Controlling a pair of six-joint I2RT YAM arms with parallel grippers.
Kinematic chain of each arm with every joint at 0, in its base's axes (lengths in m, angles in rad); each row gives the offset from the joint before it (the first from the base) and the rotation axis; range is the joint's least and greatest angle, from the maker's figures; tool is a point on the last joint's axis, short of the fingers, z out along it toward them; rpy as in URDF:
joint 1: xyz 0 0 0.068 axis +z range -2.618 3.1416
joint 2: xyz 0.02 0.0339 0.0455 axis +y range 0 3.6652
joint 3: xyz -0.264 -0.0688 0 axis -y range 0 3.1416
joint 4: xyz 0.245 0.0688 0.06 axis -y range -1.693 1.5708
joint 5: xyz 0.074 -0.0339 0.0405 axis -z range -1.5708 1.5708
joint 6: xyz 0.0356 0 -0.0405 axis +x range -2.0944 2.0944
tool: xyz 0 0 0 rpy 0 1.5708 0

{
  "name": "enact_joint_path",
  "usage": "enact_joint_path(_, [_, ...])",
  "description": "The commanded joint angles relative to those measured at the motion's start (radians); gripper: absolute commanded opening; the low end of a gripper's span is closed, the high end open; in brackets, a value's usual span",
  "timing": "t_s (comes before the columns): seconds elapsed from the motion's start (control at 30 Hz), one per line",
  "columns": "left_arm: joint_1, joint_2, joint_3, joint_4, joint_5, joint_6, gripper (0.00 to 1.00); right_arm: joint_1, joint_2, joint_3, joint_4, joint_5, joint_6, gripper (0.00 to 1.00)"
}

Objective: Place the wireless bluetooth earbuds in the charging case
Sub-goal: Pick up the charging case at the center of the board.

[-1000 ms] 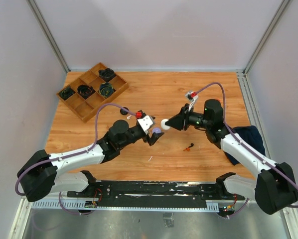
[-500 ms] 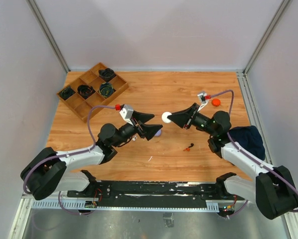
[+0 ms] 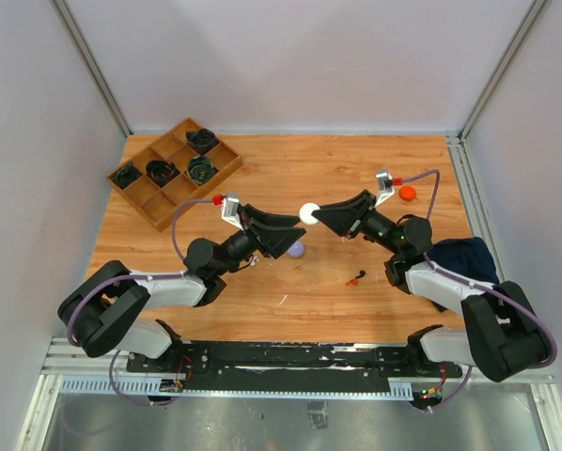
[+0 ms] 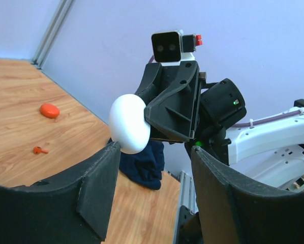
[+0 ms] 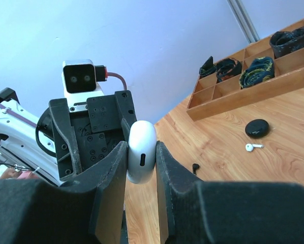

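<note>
Right gripper (image 3: pixel 319 214) clamps the white case (image 5: pixel 142 152) in mid-air, nose to nose with the left gripper (image 4: pixel 154 150).
Both arms reach up over the middle of the table (image 3: pixel 309 169), and the round white case sits pinched edge-on between the right fingers. The left gripper's jaws stand wide apart with nothing between them, one fingertip just beside the case. The earbuds lie loose on the wood: a white earbud (image 5: pixel 252 147) just beside a black case (image 5: pixel 257 127) near the tray (image 5: pixel 253 86) of rolled dark cloths, and an orange earbud (image 4: pixel 38 150) near an orange case (image 4: pixel 50 110) on the right side.
</note>
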Motion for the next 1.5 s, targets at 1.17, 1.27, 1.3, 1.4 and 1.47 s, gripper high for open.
enact_joint_path(1.17, [0.008,-0.031,0.021,0.016,-0.034,-0.046,0.09,0.067,0.087,0.019,0.238,-0.084,0.030,0.21])
enact_joint_path(1.27, [0.018,-0.070,0.012,-0.035,-0.024,-0.013,0.05,0.064,0.089,0.031,0.233,-0.125,0.017,0.34])
enact_joint_path(1.3, [0.022,-0.085,0.012,-0.060,-0.015,0.001,0.04,0.061,0.091,0.034,0.234,-0.138,0.016,0.38])
enact_joint_path(1.4, [0.034,-0.141,0.022,-0.176,0.035,0.068,0.03,0.049,0.100,0.042,0.228,-0.189,0.005,0.47])
enact_joint_path(1.47, [0.035,-0.185,0.043,-0.308,0.073,0.152,0.03,0.035,0.105,0.051,0.219,-0.231,0.006,0.54])
